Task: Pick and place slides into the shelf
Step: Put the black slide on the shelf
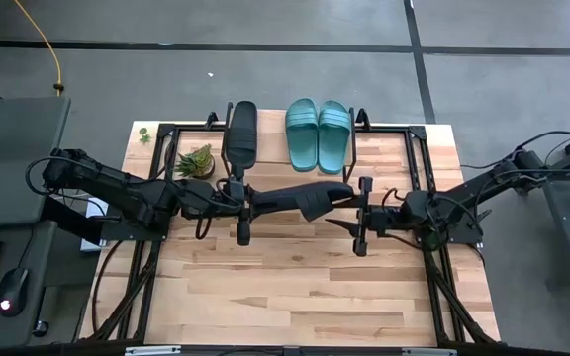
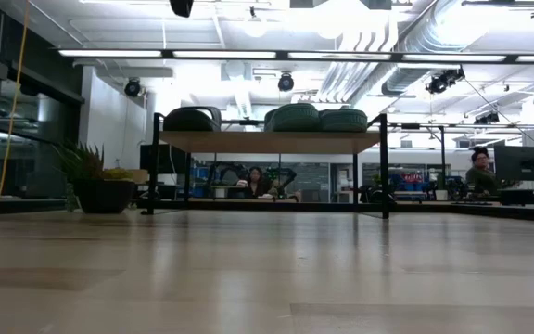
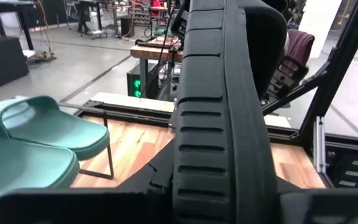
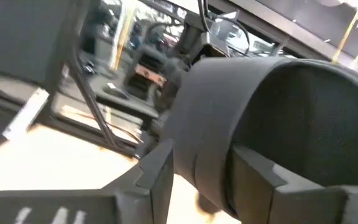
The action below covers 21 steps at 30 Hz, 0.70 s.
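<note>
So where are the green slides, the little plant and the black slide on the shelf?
Green slides (image 1: 319,133), high view, the middle of the pair.
Little plant (image 1: 197,161), high view, its leaves.
Black slide on the shelf (image 1: 241,132), high view, its strap.

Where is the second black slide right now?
In the high view the second black slide hangs mid-table between the left hand and right hand, in front of the shelf holding the teal pair.
</note>
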Each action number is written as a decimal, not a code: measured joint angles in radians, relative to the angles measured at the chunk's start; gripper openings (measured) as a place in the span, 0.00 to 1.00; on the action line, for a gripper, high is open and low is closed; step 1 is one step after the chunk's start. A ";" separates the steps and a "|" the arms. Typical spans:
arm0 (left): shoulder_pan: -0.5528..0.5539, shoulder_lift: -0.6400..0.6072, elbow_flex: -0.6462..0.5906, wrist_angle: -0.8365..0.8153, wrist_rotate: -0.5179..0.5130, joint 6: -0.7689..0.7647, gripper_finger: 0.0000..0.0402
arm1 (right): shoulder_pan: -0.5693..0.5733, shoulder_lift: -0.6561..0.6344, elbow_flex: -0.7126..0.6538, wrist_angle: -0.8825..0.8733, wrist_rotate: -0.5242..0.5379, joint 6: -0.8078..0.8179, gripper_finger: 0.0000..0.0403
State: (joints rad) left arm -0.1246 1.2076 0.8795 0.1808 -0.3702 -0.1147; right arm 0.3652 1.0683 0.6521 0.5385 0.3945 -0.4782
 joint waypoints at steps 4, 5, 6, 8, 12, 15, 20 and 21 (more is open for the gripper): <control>0.000 0.000 0.000 -0.015 0.001 -0.028 0.19 | 0.031 0.001 0.000 -0.011 0.129 -0.090 0.35; 0.000 0.000 0.000 -0.019 0.001 -0.030 0.17 | 0.041 0.001 0.000 -0.010 0.162 -0.106 0.35; 0.000 0.000 0.000 -0.022 0.000 -0.032 0.16 | 0.050 0.001 0.000 -0.010 0.196 -0.121 0.35; 0.000 0.000 0.000 -0.028 -0.006 -0.032 0.12 | 0.071 0.001 0.000 -0.010 0.249 -0.148 0.35; 0.001 0.000 0.000 -0.043 -0.018 -0.041 0.11 | 0.107 -0.001 0.000 -0.015 0.306 -0.159 0.35; 0.000 -0.007 0.000 -0.090 -0.054 -0.064 0.12 | 0.133 -0.004 0.000 -0.023 0.312 -0.182 0.35; 0.000 -0.028 0.000 -0.156 -0.088 -0.130 0.16 | 0.187 -0.004 0.001 -0.056 0.359 -0.277 0.40; 0.001 -0.029 0.000 -0.156 -0.090 -0.141 0.16 | 0.198 -0.004 0.001 -0.070 0.378 -0.295 0.42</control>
State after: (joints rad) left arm -0.1238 1.1782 0.8795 0.0253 -0.4599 -0.2559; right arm 0.5630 1.0645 0.6529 0.4686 0.7726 -0.7734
